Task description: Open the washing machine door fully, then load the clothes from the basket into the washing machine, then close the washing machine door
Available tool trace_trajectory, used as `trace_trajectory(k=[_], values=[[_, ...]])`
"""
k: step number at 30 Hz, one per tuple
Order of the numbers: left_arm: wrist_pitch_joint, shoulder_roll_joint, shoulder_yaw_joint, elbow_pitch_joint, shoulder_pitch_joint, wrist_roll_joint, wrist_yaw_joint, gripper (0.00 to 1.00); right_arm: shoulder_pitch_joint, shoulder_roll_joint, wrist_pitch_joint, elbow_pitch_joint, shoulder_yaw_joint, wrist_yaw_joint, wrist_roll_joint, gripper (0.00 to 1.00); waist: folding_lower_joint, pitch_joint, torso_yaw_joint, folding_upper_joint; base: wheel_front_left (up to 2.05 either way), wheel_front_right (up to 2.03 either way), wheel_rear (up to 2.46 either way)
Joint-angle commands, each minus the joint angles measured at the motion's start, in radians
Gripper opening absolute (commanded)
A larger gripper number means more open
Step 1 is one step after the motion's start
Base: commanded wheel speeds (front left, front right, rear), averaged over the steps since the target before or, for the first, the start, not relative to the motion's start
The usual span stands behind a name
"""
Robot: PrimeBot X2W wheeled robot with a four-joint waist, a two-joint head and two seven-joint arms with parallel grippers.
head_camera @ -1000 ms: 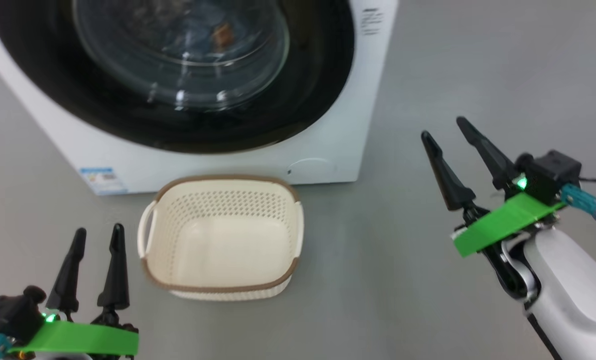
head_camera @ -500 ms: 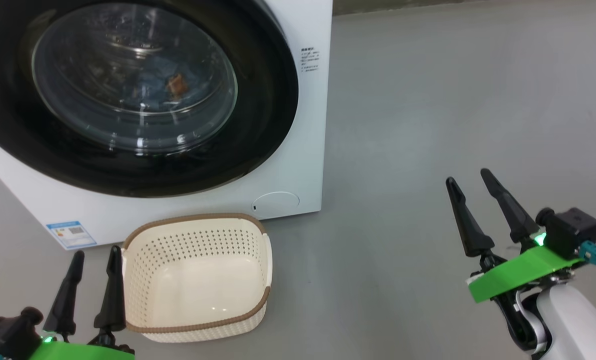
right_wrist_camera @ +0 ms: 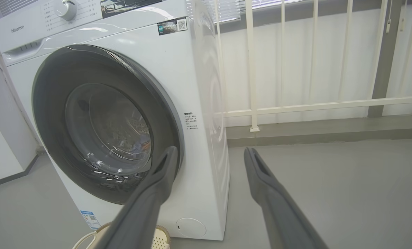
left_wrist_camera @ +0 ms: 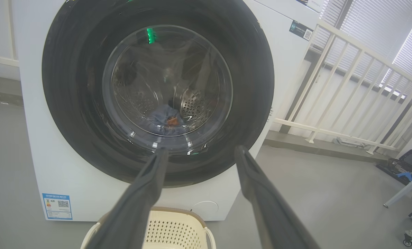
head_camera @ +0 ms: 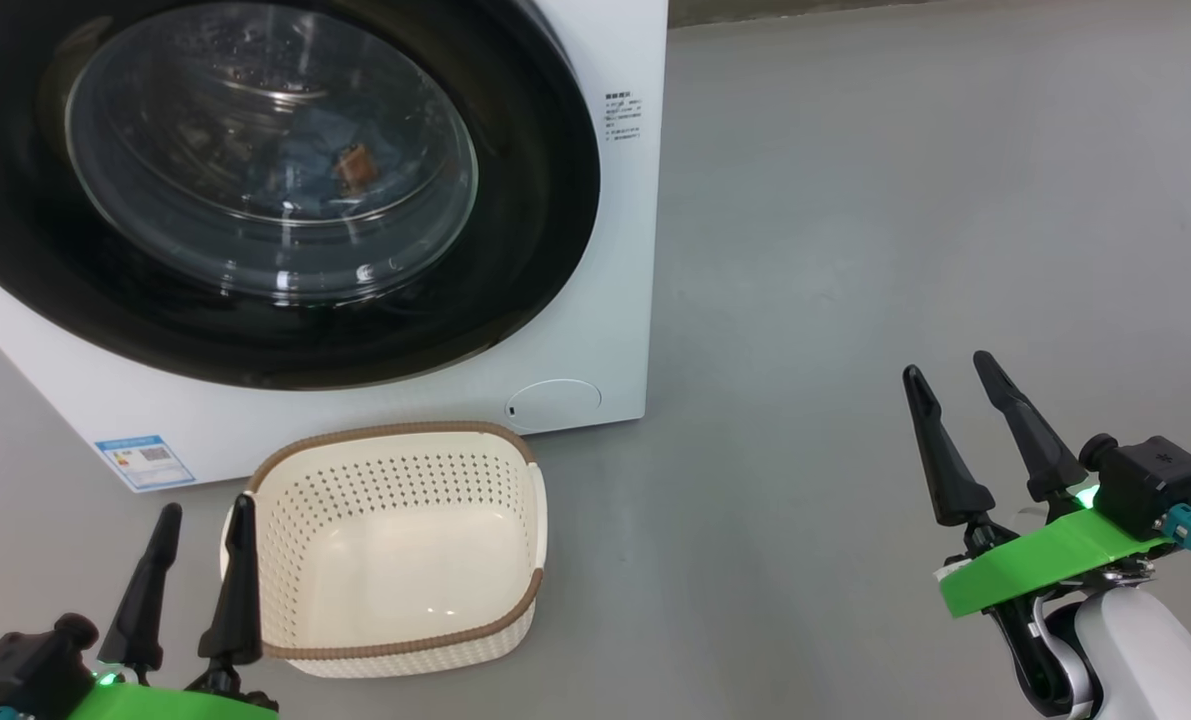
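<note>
Basket [head_camera: 395, 488] empty; clothes [head_camera: 327, 150] seemingly behind door [head_camera: 540, 200]

Head cam swung up/right; left pincer [head_camera: 207, 506] now overlaps basket [head_camera: 385, 429] rim.

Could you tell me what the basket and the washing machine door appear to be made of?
The basket: likely moulded plastic, matte cream, judging by its even rows of holes; the brown rim looks woven but may be plastic too. The washing machine door: glossy black ring, probably plastic, around a clear, glass-like bowl showing reflections.
</note>
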State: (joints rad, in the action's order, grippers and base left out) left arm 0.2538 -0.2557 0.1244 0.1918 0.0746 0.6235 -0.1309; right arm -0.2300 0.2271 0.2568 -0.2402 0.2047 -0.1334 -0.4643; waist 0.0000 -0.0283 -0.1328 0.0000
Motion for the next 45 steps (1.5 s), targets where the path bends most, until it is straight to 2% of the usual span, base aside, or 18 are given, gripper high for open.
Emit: trace_trajectory(k=[1,35,36,37,40,45], values=[[0.001,-0.024,-0.036,-0.028,0.027,-0.003,0.005,1.0,0.008,0.008,0.005,0.027,0.009,0.003,0.011,1.0,0.0,-0.002,0.003,0.0,0.0,0.0,0.0],[0.007,-0.012,-0.052,-0.023,0.029,0.001,0.004,1.0,0.012,0.007,0.005,0.01,0.025,0.003,0.01,1.0,0.0,0.004,0.017,0.0,0.0,0.0,0.0],[0.007,-0.009,-0.052,-0.026,0.029,0.007,0.004,0.0,0.011,0.007,0.005,0.01,0.025,0.003,0.01,0.0,0.0,0.003,0.017,0.0,0.0,0.0,0.0],[0.0,0.011,-0.012,0.006,0.001,0.004,0.0,0.0,0.016,-0.005,0.0,-0.017,0.012,0.0,0.006,0.0,0.0,0.004,0.017,0.0,0.0,0.0,0.0],[0.0,0.038,0.0,0.041,-0.015,0.004,0.0,0.0,0.041,-0.022,0.0,-0.052,0.022,0.0,0.006,0.0,0.0,0.004,0.017,0.0,0.0,0.0,0.0],[-0.015,0.044,-0.01,0.039,-0.015,0.043,0.0,0.0,0.045,-0.027,-0.013,-0.049,0.011,0.0,-0.041,0.0,0.0013,0.006,0.022,0.0,0.0,0.0,0.0]])
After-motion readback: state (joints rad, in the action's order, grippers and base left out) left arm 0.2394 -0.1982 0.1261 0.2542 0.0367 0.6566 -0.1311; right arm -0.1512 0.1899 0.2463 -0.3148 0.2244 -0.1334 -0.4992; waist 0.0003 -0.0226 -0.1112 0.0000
